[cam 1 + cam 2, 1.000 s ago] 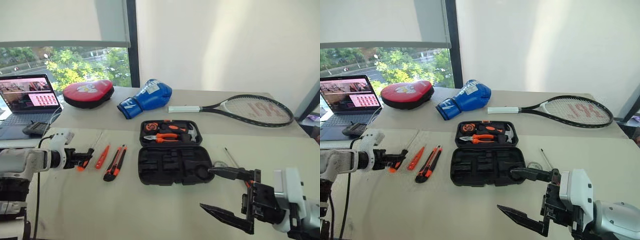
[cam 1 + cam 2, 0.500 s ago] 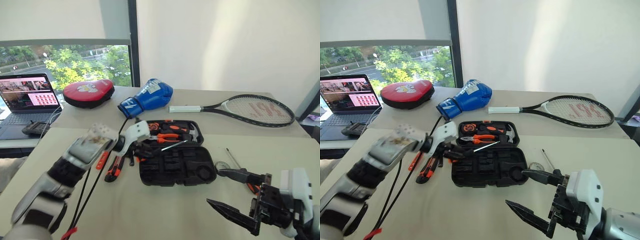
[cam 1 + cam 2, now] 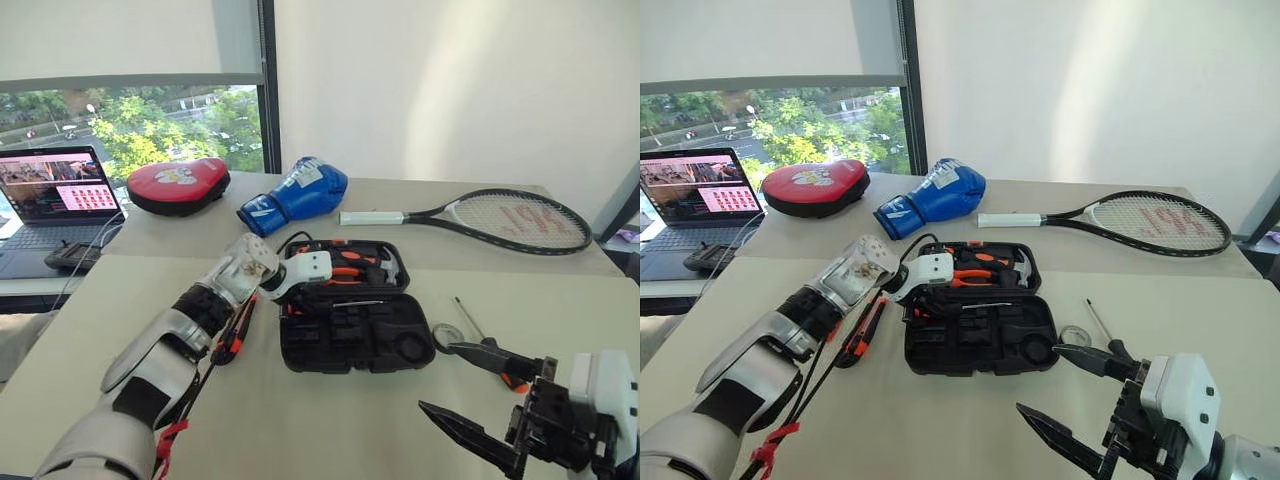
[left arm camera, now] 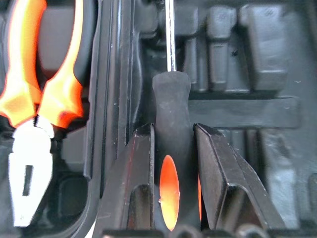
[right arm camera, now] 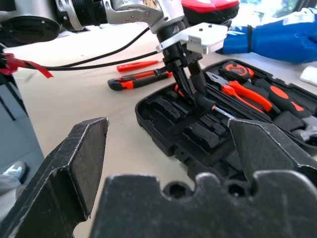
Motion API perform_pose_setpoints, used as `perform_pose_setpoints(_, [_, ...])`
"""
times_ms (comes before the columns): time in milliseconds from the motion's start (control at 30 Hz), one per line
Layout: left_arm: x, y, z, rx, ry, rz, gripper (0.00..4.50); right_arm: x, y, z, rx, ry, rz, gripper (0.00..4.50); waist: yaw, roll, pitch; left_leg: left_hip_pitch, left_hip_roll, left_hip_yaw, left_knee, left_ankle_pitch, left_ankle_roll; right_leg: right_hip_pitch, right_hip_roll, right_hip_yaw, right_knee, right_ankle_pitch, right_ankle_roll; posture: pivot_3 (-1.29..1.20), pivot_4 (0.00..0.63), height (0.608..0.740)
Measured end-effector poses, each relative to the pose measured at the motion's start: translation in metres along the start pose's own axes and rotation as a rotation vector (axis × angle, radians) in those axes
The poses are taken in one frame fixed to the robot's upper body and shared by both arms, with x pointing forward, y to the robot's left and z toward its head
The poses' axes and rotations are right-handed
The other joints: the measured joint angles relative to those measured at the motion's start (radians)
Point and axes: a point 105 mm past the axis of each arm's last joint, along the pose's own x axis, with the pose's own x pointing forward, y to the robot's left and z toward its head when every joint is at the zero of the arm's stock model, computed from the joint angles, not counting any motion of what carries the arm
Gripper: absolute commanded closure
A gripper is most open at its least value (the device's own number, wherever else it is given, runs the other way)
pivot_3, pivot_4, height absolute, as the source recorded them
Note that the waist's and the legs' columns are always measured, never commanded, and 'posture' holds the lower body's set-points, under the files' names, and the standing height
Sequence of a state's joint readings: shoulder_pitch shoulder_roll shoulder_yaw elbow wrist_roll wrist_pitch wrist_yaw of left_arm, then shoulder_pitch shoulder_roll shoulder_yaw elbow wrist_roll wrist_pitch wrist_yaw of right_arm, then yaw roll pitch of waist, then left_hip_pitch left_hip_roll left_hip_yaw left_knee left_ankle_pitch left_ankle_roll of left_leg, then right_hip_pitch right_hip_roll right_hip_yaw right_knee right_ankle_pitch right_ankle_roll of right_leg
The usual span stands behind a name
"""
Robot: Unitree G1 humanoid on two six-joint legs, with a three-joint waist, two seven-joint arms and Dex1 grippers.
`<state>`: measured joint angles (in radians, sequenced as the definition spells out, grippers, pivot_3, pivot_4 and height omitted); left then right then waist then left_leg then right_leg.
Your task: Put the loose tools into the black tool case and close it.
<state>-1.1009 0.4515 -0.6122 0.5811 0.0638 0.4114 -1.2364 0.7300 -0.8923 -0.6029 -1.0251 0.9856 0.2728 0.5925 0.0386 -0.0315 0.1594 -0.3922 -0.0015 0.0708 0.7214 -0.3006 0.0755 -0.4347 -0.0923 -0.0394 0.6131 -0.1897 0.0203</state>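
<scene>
A: What has changed since a second ago?

B: The left gripper (image 4: pixel 173 163) was out at the left side of the table (image 3: pixel 300 420), beside the loose tools. Now its arm reaches across, and the gripper sits over the near half of the open tool case (image 3: pixel 352 330). It is clenched on the black-and-orange handle of a long screwdriver (image 4: pixel 171 124), whose shaft lies over the moulded recesses.

A: And the right gripper (image 3: pixel 480 400)?

B: It has barely shifted. It hangs low at the near right with its fingers spread wide, holding nothing.

A: Where are the other tools?

B: The utility knife (image 5: pixel 141 78) and the small orange screwdriver (image 5: pixel 137 65) lie on the table left of the case. Another screwdriver (image 3: pixel 468 318) and a small tape roll (image 3: pixel 1074 335) lie to its right. Orange pliers (image 3: pixel 340 271) rest in the far half.

A: And the room?

B: The table is pale beige. At its far edge are a laptop (image 3: pixel 50 200), a red pad (image 3: pixel 178 185), a blue boxing glove (image 3: pixel 295 192) and a tennis racket (image 3: pixel 500 218), with a window (image 3: pixel 130 130) and a white wall (image 3: pixel 450 90) behind.
</scene>
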Motion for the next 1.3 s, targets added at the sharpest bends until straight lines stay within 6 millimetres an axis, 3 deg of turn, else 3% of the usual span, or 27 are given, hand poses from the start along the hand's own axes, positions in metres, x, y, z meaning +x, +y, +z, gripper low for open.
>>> perform_pose_setpoints(367, [0.002, 0.006, -0.002, 0.041, 0.014, -0.001, 3.74, -0.014, -0.012, 0.009, -0.044, -0.005, -0.096, 0.0, 0.0, 0.0, 0.0, 0.0, 0.001, -0.001, 0.004, -0.001, 0.001, 0.001, 0.0, 0.0, 0.001, 0.001, 0.002, 0.0, 0.15, 0.74])
perform_pose_setpoints(733, [0.007, 0.007, 0.002, 0.066, 0.005, -0.001, 3.74, -0.03, -0.055, 0.02, -0.018, 0.039, 0.005, 0.0, 0.005, 0.0, 0.0, 0.0, 0.0, -0.002, 0.005, -0.001, 0.002, 0.004, -0.001, -0.001, -0.001, 0.002, 0.002, 0.0, 0.15, 0.74])
perform_pose_setpoints(800, [0.008, 0.008, 0.002, 0.078, 0.0, -0.002, 2.74, -0.031, -0.058, 0.021, -0.014, 0.045, 0.023, 0.0, 0.005, 0.0, 0.0, 0.0, 0.0, -0.002, 0.005, -0.002, 0.003, 0.004, -0.002, -0.001, -0.001, 0.002, 0.002, 0.0, 0.15, 0.74])
perform_pose_setpoints(833, [0.008, 0.007, 0.002, 0.085, 0.0, -0.006, 2.57, -0.031, -0.059, 0.021, -0.014, 0.047, 0.029, 0.0, 0.006, 0.0, 0.0, 0.0, 0.0, -0.002, 0.005, -0.002, 0.003, 0.004, -0.002, -0.001, -0.001, 0.002, 0.002, 0.0, 0.15, 0.74])
perform_pose_setpoints(967, [-0.001, 0.01, 0.005, 0.073, -0.043, 0.014, 1.21, -0.031, -0.057, 0.02, -0.014, 0.051, 0.042, 0.0, 0.006, 0.0, 0.0, -0.003, 0.001, -0.003, 0.006, -0.002, 0.003, 0.002, -0.002, -0.001, -0.001, 0.003, 0.003, 0.0, 0.15, 0.74])
perform_pose_setpoints(1000, [-0.009, 0.012, 0.009, 0.053, -0.079, 0.029, 1.21, -0.031, -0.056, 0.02, -0.009, 0.046, 0.038, 0.0, 0.004, 0.0, 0.0, -0.006, 0.001, -0.003, 0.007, -0.002, 0.003, -0.002, -0.002, -0.001, 0.0, 0.003, 0.004, 0.0, 0.15, 0.74])
perform_pose_setpoints(1067, [-0.031, 0.014, 0.024, 0.025, -0.2, 0.062, 1.53, -0.032, -0.054, 0.018, 0.005, 0.032, 0.018, 0.0, 0.001, 0.0, 0.0, -0.01, 0.001, -0.004, 0.007, -0.001, 0.003, -0.005, -0.003, 0.0, 0.001, 0.004, 0.004, 0.0, 0.15, 0.74])
perform_pose_setpoints(1167, [-0.053, 0.01, 0.043, -0.077, -0.36, 0.092, 2.54, -0.032, -0.049, 0.017, 0.001, 0.012, -0.009, 0.0, 0.001, 0.002, -0.001, -0.009, 0.0, -0.004, 0.008, -0.001, 0.002, -0.004, -0.003, -0.001, 0.001, 0.004, 0.005, 0.0, 0.15, 0.74])
perform_pose_setpoints(1267, [-0.046, 0.004, 0.04, -0.203, -0.441, 0.138, 3.68, -0.029, -0.045, 0.019, -0.012, -0.007, -0.041, 0.0, 0.002, 0.004, -0.002, -0.007, 0.0, -0.004, 0.008, -0.002, 0.004, -0.001, -0.004, 0.0, 0.0, 0.004, 0.007, 0.0, 0.15, 0.74])
perform_pose_setpoints(1300, [-0.034, 0.001, 0.034, -0.256, -0.449, 0.154, 4.05, -0.027, -0.044, 0.02, -0.017, -0.012, -0.054, 0.0, 0.002, 0.004, -0.002, -0.007, -0.001, -0.004, 0.008, -0.003, 0.005, -0.001, -0.004, 0.0, 0.0, 0.005, 0.008, 0.0, 0.15, 0.74])
